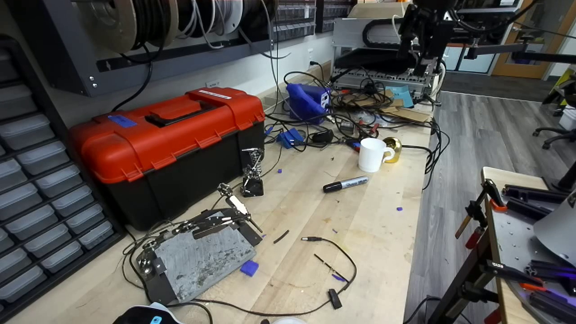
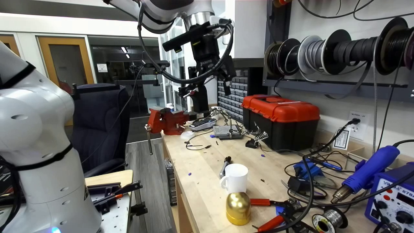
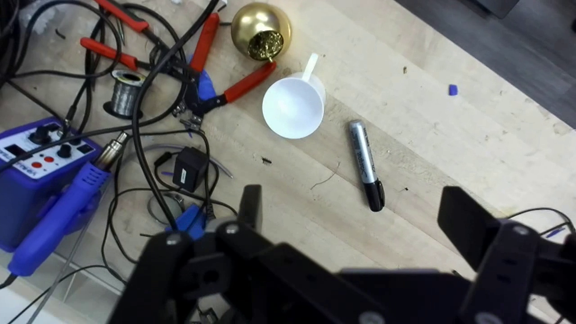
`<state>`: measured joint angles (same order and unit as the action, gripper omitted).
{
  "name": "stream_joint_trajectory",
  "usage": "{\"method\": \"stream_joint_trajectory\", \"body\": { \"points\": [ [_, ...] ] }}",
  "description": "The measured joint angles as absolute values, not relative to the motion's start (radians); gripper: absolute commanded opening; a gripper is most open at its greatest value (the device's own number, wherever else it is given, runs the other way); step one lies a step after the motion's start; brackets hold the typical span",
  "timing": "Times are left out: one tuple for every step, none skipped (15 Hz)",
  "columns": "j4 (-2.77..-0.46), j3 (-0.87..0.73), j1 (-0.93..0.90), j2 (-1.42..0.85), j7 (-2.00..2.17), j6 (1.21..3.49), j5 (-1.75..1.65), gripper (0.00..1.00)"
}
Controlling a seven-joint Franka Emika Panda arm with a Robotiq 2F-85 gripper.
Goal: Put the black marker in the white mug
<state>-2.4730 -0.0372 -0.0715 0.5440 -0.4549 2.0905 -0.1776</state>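
The marker (image 3: pixel 363 157) has a grey barrel and a black cap. It lies flat on the wooden table beside the white mug and also shows in both exterior views (image 1: pixel 345 184) (image 2: pixel 224 167). The white mug (image 3: pixel 292 108) stands upright with its opening up, and no object shows inside. It also shows in both exterior views (image 1: pixel 371 155) (image 2: pixel 236 178). My gripper (image 3: pixel 353 209) is open with nothing between its fingers. It hangs well above the table, apart from marker and mug; the marker's cap end shows between the fingertips in the wrist view. The gripper also shows high in an exterior view (image 2: pixel 223 77).
A gold tip cleaner (image 3: pixel 261 27) stands close to the mug's handle. Red-handled pliers (image 3: pixel 249 82), a solder spool (image 3: pixel 123 96), cables and a blue hot-air station (image 3: pixel 40 171) lie beside it. A red toolbox (image 1: pixel 171 130) stands along the wall. A holder with a grey plate (image 1: pixel 207 256) is farther along.
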Motion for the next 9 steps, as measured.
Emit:
{"method": "stream_joint_trajectory", "body": {
  "points": [
    [-2.473,-0.037,-0.077,0.53,-0.472,2.108,-0.178,1.0],
    [-2.473,-0.037,-0.082,0.515,-0.488,2.123,-0.178,1.0],
    [-2.473,-0.037,-0.086,0.499,-0.504,2.134,-0.178,1.0],
    [-2.473,-0.038,-0.091,0.482,-0.516,2.144,-0.178,1.0],
    [-2.473,-0.038,-0.095,0.465,-0.53,2.152,-0.178,1.0],
    [-2.473,-0.038,-0.099,0.448,-0.542,2.156,-0.178,1.0],
    [-2.473,-0.038,-0.103,0.432,-0.553,2.159,-0.178,1.0],
    [-2.472,-0.037,-0.106,0.416,-0.563,2.162,-0.178,1.0],
    [-2.472,-0.037,-0.109,0.402,-0.574,2.167,-0.178,1.0]
  ]
}}
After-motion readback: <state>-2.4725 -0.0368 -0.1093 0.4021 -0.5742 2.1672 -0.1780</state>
